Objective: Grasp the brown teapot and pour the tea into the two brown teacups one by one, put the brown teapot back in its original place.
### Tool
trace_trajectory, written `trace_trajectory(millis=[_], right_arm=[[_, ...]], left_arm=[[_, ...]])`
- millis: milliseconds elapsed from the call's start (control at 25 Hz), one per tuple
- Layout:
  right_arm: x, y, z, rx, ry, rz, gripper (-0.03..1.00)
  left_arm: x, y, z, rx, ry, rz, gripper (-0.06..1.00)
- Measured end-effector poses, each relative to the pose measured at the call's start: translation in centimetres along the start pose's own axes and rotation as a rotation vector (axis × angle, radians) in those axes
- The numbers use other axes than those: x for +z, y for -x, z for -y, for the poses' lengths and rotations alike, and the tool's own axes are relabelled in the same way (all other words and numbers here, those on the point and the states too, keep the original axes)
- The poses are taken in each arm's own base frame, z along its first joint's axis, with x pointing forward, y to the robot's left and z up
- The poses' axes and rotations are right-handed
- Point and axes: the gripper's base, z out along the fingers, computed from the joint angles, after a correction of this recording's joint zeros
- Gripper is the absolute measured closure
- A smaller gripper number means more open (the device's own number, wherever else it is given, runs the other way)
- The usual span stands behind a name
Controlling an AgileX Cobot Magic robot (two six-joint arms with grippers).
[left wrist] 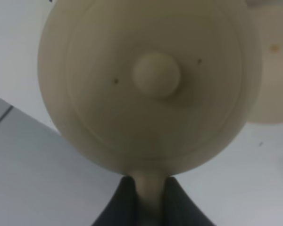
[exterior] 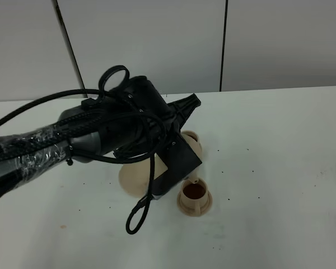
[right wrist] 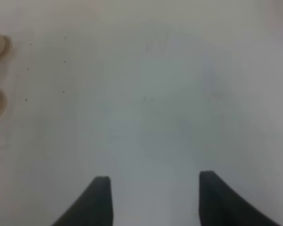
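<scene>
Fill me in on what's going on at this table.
The left gripper is shut on the teapot handle and holds it over the near teacup, which already has brown tea in it. The far teacup is partly hidden behind the arm, so its fill cannot be told. The plate lies bare beside them. The right gripper is open above bare table.
</scene>
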Motion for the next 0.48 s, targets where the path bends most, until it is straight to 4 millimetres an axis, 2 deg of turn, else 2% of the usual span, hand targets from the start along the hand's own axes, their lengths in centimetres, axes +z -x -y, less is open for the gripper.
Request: trace_trajectory(millis=[480], right_arm=[[0.0, 0.0, 0.0, 0.0, 0.0, 0.0, 0.56]], left_arm=[[-1.2, -1.5, 0.4, -0.321, -0.13, 0.151, 0.78]])
